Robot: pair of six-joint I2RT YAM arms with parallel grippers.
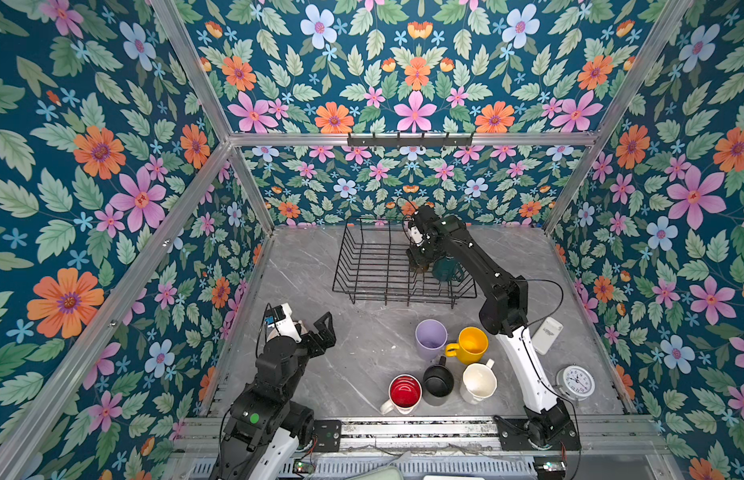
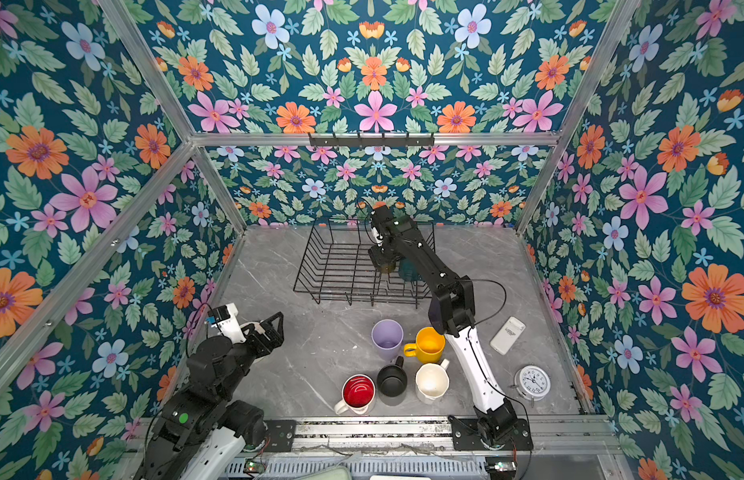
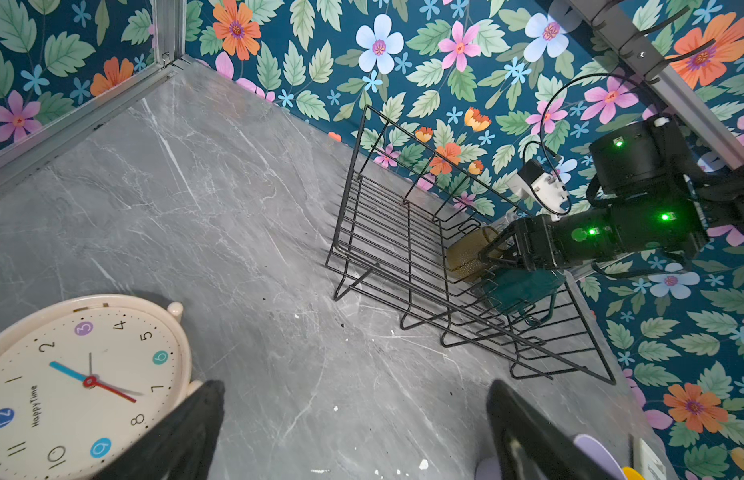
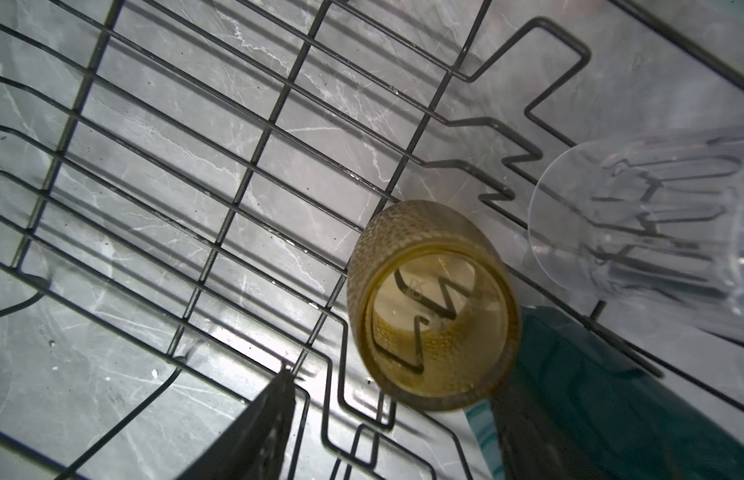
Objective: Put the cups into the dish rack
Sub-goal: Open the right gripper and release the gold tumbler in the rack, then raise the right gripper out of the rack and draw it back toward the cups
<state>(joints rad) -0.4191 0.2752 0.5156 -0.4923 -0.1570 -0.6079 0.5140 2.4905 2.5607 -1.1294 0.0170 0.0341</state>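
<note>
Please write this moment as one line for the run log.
right gripper: open, at olive tumbler | rack: tumbler, green mug, glass | left gripper: open, empty | table: five cups

tumbler [image 4: 434, 307] in dish rack [image 1: 374, 266] at the back, five cups [image 1: 438, 380] grouped before it, clock [image 1: 575, 381] to their right

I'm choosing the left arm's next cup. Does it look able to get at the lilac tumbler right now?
Probably yes: the left tool is open and empty, bare table lies between it and the upright lilac tumbler, and the yellow mug stands beyond it.
</note>
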